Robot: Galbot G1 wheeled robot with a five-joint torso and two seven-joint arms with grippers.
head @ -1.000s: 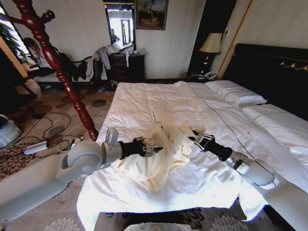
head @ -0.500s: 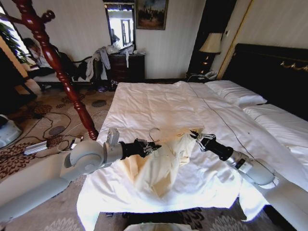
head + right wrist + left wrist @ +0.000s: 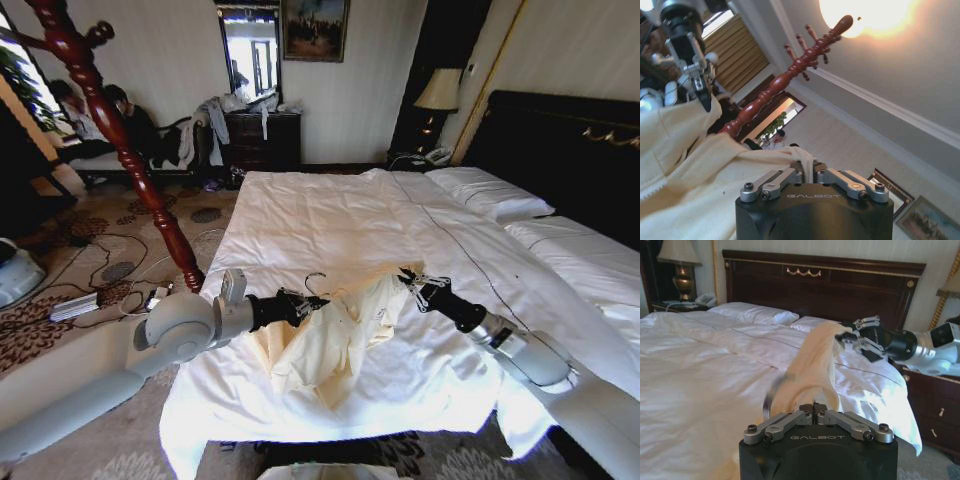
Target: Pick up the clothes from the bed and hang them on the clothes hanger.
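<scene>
Above the bed, left gripper & right gripper pinch the shirt, fingers clamped; hanger at collar, hanging not done.

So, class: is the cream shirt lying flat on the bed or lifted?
Lifted: the shirt hangs bunched between left gripper and right gripper.

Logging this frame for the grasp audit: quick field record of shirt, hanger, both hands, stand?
shirt: cream, held up between both hands over the bed
hanger: hook shows above the shirt by the left hand
left hand: shut on shirt, near the hook
right hand: shut on shirt's far edge
stand: red-brown coat stand, on the robot's left beside the bed
</scene>
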